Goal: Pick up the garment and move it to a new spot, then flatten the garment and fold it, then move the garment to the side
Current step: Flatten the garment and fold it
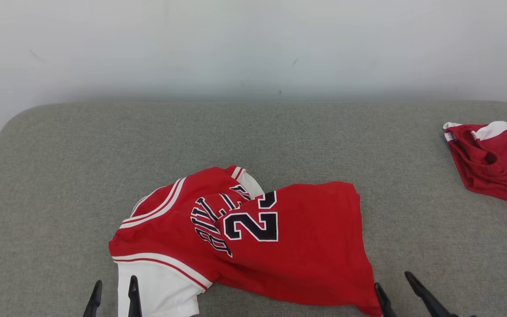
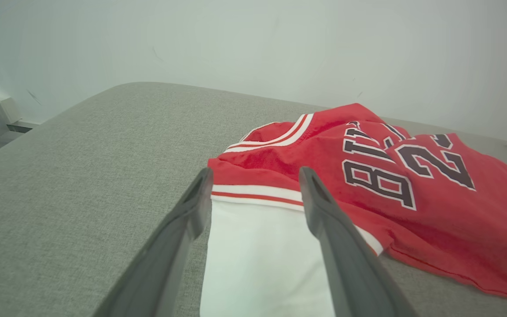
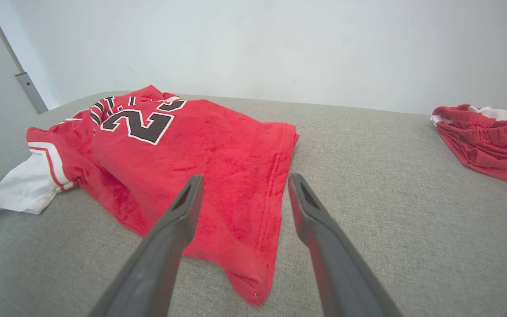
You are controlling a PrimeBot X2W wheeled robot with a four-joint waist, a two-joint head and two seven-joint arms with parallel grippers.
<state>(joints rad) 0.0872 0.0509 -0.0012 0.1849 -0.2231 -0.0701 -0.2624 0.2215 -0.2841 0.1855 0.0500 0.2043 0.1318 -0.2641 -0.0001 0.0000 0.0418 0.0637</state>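
Lying rumpled, red numbered jersey [image 1: 306, 251]

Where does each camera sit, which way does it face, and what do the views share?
Head view: on the head, facing forward and down at the red jersey on the grey cushion; left end effector and right end effector at the bottom.
Left wrist view: on the left wrist, facing the jersey's white part between its own fingers.
Right wrist view: on the right wrist, facing the jersey's hem past its own fingers.
Shared: the jersey.
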